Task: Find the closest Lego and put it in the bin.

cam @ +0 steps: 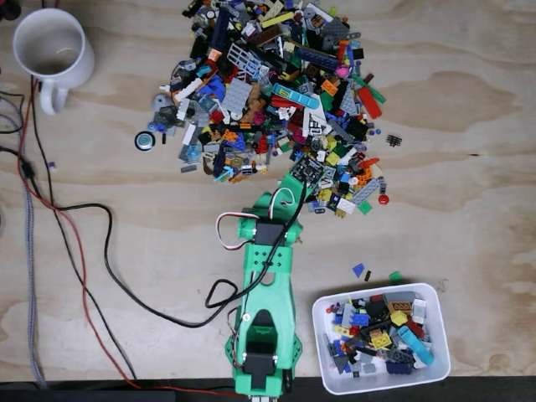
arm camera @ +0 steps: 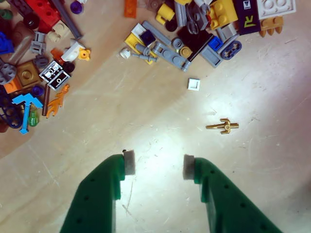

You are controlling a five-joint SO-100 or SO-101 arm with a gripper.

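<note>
**Q:** What sits closest to the lens?

**A:** Two green fingers of the gripper rise from the bottom edge of the wrist view, each tipped with a small white pad. They stand apart with nothing between them, over bare, scratched plywood table.

**Q:** How is the arm posed?

**A:** Seen from the fixed view, the green arm reaches up the picture from the bottom edge and leans slightly right. Its gripper is at the lower edge of the big Lego pile.

**Q:** Which pieces lie near the fingers?

**A:** Ahead and right in the wrist view, a small gold piece lies alone. Beyond it is a small pale square tile, then the pile's edge.

**Q:** And the bin?

**A:** The bin is a white rectangular tub with rounded corners, at the lower right of the fixed view, just beside the arm's base. It holds a jumble of coloured bricks. A white mug stands far off at the upper left.
</note>
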